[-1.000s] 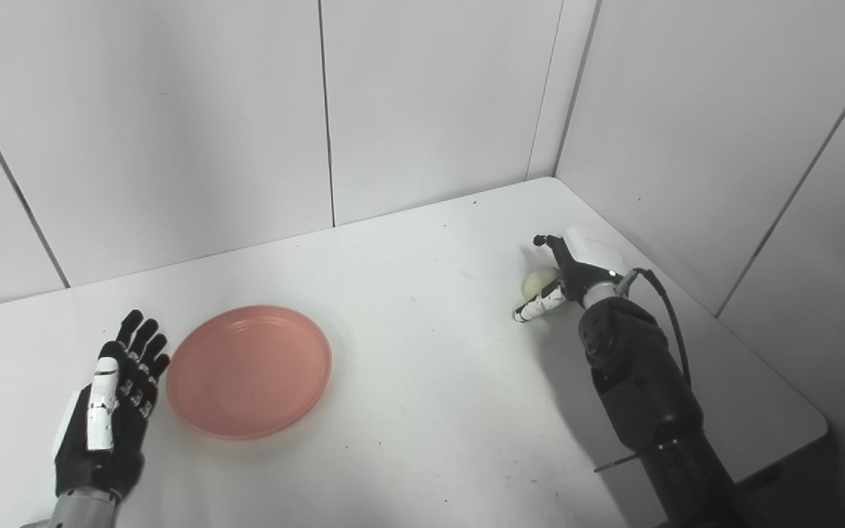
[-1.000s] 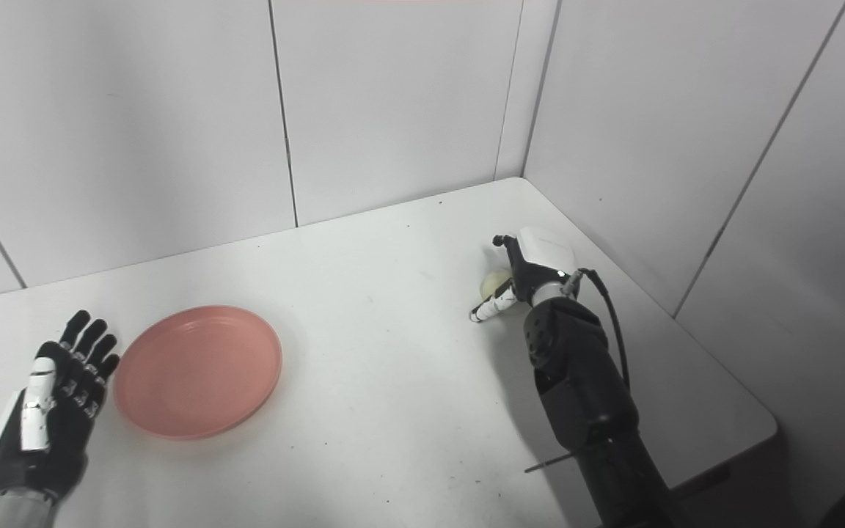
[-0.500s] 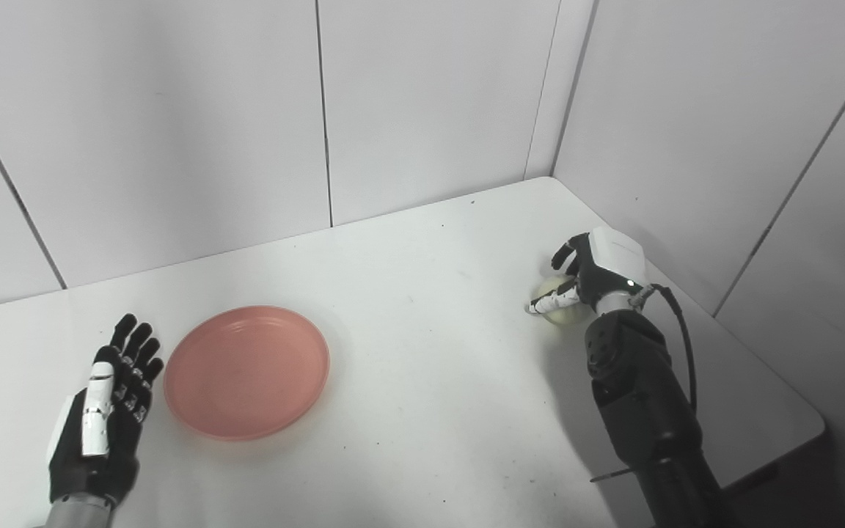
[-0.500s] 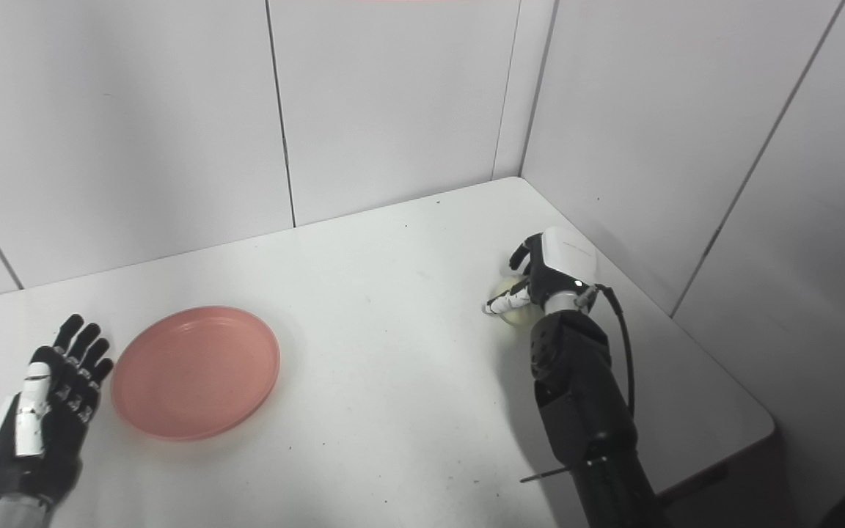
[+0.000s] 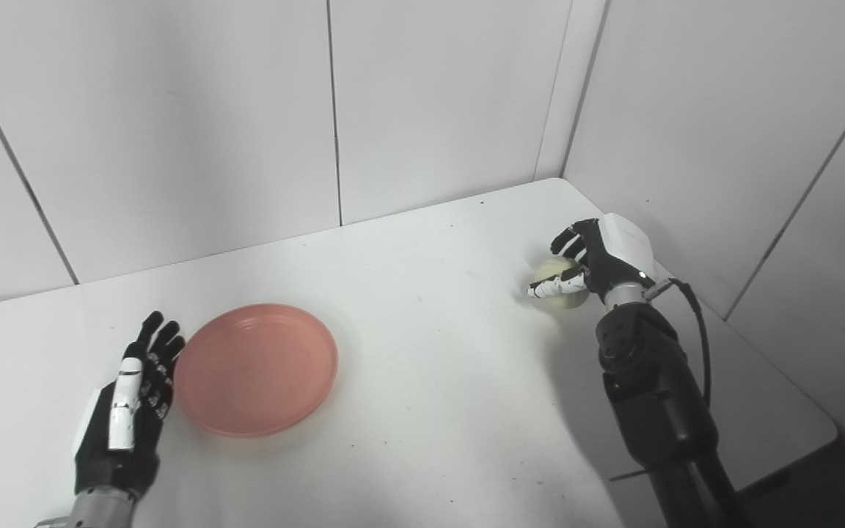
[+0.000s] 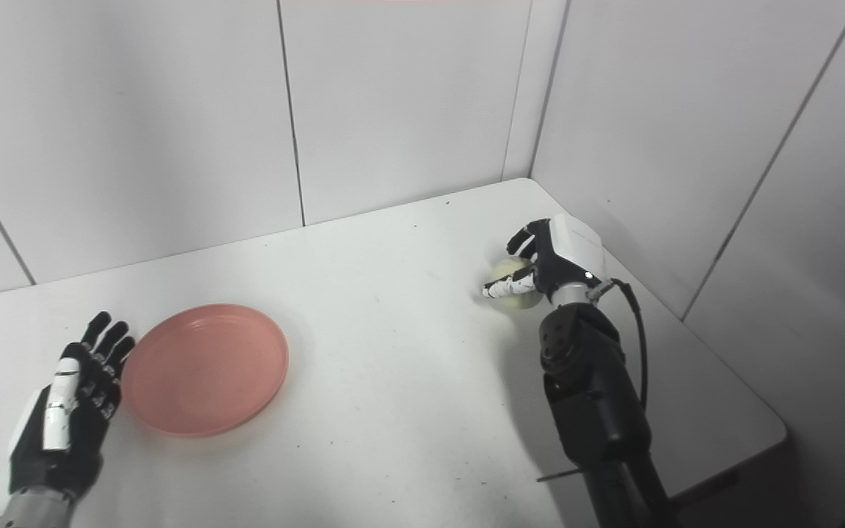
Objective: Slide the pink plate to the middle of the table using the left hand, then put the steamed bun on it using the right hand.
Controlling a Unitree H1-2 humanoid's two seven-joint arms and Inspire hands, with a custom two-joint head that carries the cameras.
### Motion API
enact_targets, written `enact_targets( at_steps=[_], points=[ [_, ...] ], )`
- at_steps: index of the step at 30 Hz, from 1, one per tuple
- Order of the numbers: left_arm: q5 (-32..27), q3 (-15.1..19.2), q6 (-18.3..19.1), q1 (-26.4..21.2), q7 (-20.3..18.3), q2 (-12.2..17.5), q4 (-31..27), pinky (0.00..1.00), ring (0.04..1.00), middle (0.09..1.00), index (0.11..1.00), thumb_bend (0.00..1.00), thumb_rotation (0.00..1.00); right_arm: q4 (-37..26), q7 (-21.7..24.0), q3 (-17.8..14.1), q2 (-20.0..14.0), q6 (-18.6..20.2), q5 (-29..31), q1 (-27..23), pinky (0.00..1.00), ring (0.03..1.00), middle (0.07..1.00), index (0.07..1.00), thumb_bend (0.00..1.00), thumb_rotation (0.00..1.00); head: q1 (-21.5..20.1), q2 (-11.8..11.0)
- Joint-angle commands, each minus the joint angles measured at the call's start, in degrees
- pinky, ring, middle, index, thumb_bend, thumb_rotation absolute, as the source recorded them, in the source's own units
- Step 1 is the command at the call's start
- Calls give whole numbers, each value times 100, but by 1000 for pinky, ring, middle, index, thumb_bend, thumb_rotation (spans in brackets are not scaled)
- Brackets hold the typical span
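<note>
Left eye view: right hand curled around steamed bun; left hand flat, fingers spread, beside pink plate.

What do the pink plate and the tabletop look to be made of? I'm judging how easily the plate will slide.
The pink plate looks like moulded plastic or melamine: even matte colour, thin raised rim, no glaze glint. The table looks like a smooth white laminate or painted board, flat, faintly sheened and lightly speckled. Both surfaces seem hard and smooth, so the plate would probably slide easily, though the look alone cannot confirm this.
</note>
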Motion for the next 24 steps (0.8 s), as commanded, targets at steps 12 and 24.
enact_targets(
  at_steps=[12, 24],
  points=[
    [379, -223, -924, -171, 295, -516, 1066, 1000, 989, 984, 973, 457, 1000, -1063, -398, 790, -4, -1515, 1343, 170, 120, 195, 418, 508, 515, 0, 1322, -82],
    [538, -269, -1319, -309, 463, -726, 1521, 1000, 992, 983, 968, 475, 1000, -1359, 53, 1702, 427, -1514, 1655, -193, 203, 445, 501, 472, 514, 0, 2275, 34]
  ],
)
